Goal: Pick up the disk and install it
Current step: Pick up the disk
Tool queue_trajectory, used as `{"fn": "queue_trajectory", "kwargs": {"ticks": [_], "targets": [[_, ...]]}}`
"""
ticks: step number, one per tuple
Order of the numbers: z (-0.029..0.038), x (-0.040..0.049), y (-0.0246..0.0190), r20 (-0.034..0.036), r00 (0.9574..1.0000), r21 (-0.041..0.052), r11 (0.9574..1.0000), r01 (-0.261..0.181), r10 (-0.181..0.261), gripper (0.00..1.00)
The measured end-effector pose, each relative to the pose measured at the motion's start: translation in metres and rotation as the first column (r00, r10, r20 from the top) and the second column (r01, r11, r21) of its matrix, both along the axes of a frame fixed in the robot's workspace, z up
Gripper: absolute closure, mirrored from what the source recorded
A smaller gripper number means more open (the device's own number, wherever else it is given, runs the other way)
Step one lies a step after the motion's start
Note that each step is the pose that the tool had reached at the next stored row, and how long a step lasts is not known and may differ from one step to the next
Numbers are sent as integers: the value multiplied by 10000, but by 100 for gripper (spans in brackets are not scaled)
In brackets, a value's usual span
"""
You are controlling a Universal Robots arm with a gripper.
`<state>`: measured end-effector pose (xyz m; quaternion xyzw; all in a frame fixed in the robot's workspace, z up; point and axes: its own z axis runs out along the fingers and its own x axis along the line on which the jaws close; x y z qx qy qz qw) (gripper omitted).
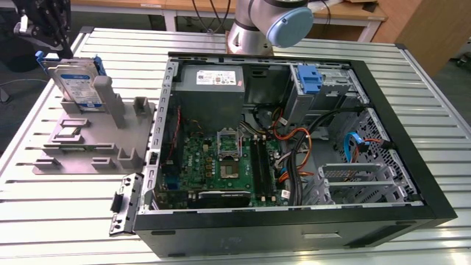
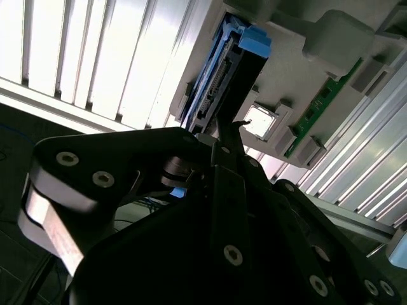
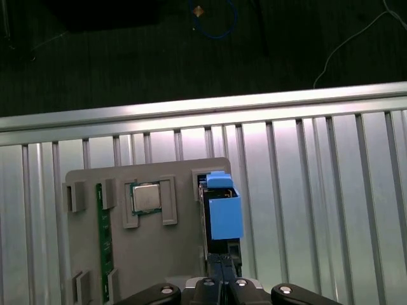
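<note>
Evidently the disk [image 1: 74,83] stood on edge in the grey fixture [image 1: 81,152] so its upper edge faced the end effector [image 2: 224,130], which hovered above, fully closed, gripping nothing.

one disk [image 1: 74,83], one computer case [image 1: 294,234], one fixture [image 1: 81,150]

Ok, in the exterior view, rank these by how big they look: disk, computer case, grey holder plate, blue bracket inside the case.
Largest to smallest:
1. computer case
2. grey holder plate
3. disk, standing upright in the plate
4. blue bracket
</note>
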<state>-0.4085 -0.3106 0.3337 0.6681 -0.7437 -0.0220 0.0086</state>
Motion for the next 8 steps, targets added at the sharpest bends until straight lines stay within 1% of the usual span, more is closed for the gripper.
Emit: {"fn": "queue_trajectory", "kwargs": {"ticks": [3,4,5,7,8], "targets": [[0,0,0,0,10000,0,10000,-1,1,89],[0,0,0,0,10000,0,10000,-1,1,83],[0,0,0,0,10000,0,10000,-2,2,83],[0,0,0,0,10000,0,10000,-2,2,71],[0,0,0,0,10000,0,10000,-2,2,71]]}}
